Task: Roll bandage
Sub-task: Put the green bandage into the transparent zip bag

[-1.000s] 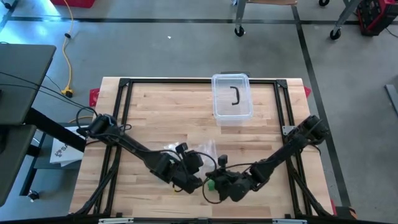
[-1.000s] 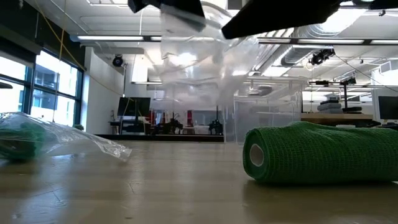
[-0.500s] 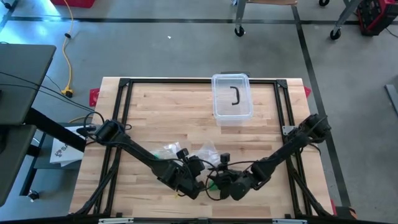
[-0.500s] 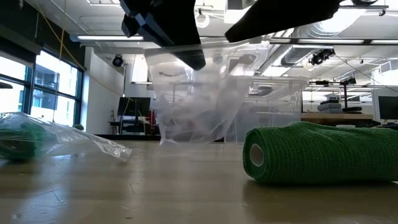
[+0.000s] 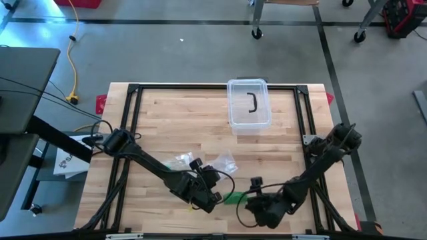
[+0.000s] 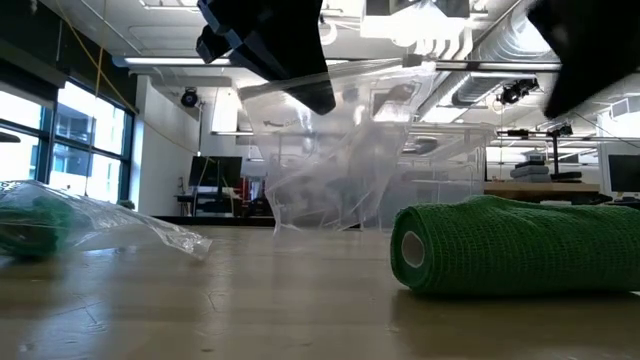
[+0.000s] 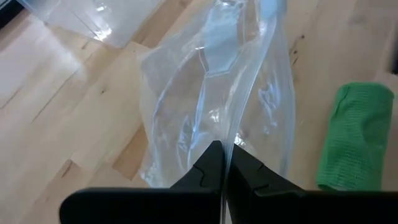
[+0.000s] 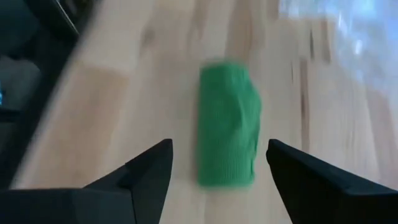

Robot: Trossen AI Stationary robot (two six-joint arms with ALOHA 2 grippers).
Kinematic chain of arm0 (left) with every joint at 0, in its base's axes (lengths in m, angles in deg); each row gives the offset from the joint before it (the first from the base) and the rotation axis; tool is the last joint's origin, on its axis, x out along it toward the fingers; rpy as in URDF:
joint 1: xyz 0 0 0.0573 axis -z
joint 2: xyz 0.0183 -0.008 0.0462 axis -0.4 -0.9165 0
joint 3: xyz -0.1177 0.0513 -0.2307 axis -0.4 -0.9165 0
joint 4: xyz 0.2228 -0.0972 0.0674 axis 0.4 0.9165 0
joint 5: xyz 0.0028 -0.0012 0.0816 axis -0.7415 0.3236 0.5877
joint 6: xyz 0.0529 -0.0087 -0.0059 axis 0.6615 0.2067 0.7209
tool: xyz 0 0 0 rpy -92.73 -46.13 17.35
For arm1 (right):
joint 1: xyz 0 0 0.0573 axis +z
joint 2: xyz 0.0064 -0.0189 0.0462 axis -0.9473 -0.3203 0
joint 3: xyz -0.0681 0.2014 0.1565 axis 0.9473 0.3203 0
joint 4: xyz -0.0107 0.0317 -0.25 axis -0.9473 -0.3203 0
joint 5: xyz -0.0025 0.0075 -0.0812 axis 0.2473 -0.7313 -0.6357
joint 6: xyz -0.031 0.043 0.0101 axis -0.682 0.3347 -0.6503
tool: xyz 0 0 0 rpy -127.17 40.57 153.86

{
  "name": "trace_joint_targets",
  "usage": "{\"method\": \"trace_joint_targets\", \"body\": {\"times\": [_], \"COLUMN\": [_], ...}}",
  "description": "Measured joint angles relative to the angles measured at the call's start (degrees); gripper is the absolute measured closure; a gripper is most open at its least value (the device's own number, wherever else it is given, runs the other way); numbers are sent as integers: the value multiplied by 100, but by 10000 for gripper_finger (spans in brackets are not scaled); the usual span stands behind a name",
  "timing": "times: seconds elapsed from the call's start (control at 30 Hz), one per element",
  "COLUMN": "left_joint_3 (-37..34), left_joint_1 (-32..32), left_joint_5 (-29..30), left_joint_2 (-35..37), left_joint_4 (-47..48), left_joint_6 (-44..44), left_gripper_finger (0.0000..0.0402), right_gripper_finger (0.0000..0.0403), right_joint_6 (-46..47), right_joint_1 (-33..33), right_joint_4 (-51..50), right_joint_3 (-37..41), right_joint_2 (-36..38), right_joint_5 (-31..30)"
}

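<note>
1. The green bandage roll [image 5: 234, 197] lies on its side on the wooden tabletop [image 5: 167, 127], low in the high view and a little right of centre; in the low view it fills the lower right [image 6: 510, 247], its rolled end turned toward the camera, resting flat on the wood.
2. The right gripper [image 5: 257, 212] sits just right of the roll near the bottom edge of the high view; its jaws are spread wide and hold nothing; in the right wrist view the roll [image 8: 228, 133] lies between and beyond the two dark fingers [image 8: 146, 171], apart from both.
3. The left gripper [image 5: 212, 198] is just left of the roll in the high view; its jaws are pressed together, pinching the edge of a clear plastic bag [image 7: 217, 93]; the left wrist view shows the bag's folded edge caught between the closed fingertips [image 7: 208, 163], with the roll [image 7: 356, 137] at the right of that frame.
4. In the low view the pinched bag [image 6: 345, 150] hangs from the dark gripper at upper centre, its lower edge at or near the tabletop; I cannot tell whether it touches.
5. A second clear bag with something green inside [image 6: 70, 225] lies at the left of the low view.
6. A clear lidded box [image 5: 249, 105] with a dark handle stands at the top centre of the tabletop, well apart from the roll.
</note>
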Motion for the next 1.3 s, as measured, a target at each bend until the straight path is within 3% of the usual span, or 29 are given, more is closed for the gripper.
{"method": "trace_joint_targets", "body": {"times": [0.1, 0.2, 0.33, 0.4, 0.57, 0.73, 0.83, 1.0, 1.03, 1.2, 1.3], "left_joint_3": [-2, -2, -2, -2, -2, -2, -2, -2, -2, -2, -2], "left_joint_1": [-2, -2, -2, -3, -18, -20, -18, -20, -20, -20, -20], "left_joint_5": [-53, -87, -157, -166, -194, -201, -206, -206, -206, -213, -298], "left_joint_2": [-34, -60, -67, -67, -67, -67, -67, -67, -67, -143, -221], "left_joint_4": [1, -7, -10, -10, -10, -16, -20, -56, -77, -282, -420], "left_joint_6": [2, 2, 2, 1, -101, -140, -142, -149, -147, -145, -145], "left_gripper_finger": [401, 401, 401, 401, 401, 401, 401, 401, 401, 401, 401], "right_gripper_finger": [148, 148, 148, 148, 148, 170, 226, 357, 366, 365, 364], "right_joint_6": [237, 220, -234, -406, -340, 228, 538, 424, 341, 318, 544], "right_joint_1": [56, 18, -143, -220, -358, -354, -357, -340, -319, -111, 47], "right_joint_4": [495, 1692, 3404, 3759, 3755, 3871, 3915, 4354, 4375, 4119, 3297], "right_joint_3": [599, 1298, 1886, 2043, 2118, 2118, 2118, 2091, 2053, 1744, 1437], "right_joint_2": [6, 6, -8, -63, -213, -347, -351, -348, -328, 115, 404], "right_joint_5": [-93, -124, -152, -144, 334, 372, 358, 355, 347, -606, -1369]}}
